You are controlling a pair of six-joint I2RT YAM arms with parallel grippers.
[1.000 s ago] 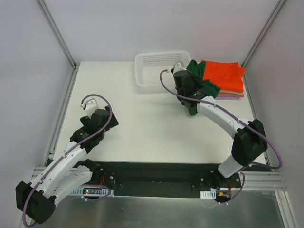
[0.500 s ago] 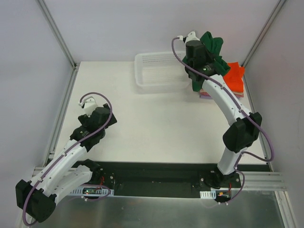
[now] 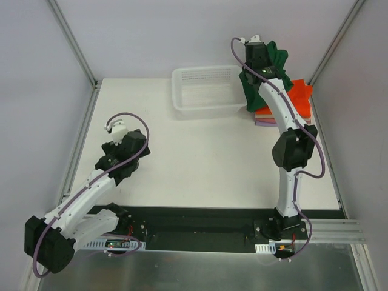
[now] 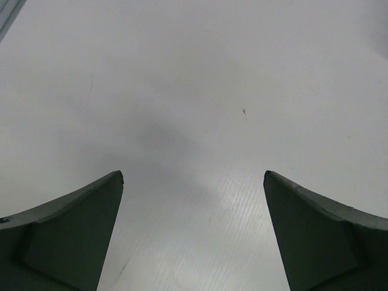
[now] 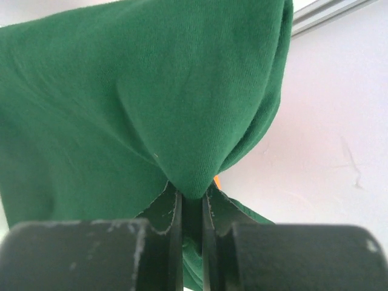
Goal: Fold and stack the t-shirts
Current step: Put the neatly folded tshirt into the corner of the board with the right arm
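Observation:
My right gripper [image 3: 262, 65] is raised high at the back right and is shut on the dark green t-shirt [image 3: 274, 68], which hangs bunched from it. In the right wrist view the green cloth [image 5: 151, 97] is pinched between the fingertips [image 5: 173, 206]. Below it lies the stack of folded shirts: bright orange [image 3: 300, 97] on top, with tan and lilac edges [image 3: 264, 121] under it. My left gripper [image 3: 119, 130] is open and empty over the bare table [image 4: 194, 109] at the left.
A white plastic mesh basket [image 3: 205, 89] stands at the back, just left of the shirt stack. Metal frame posts [image 3: 73, 42] rise at the back corners. The table's right edge runs close to the stack.
My right arm has lifted the green t-shirt up and back, from beside the basket to high above the stack. My left gripper has shifted slightly forward.

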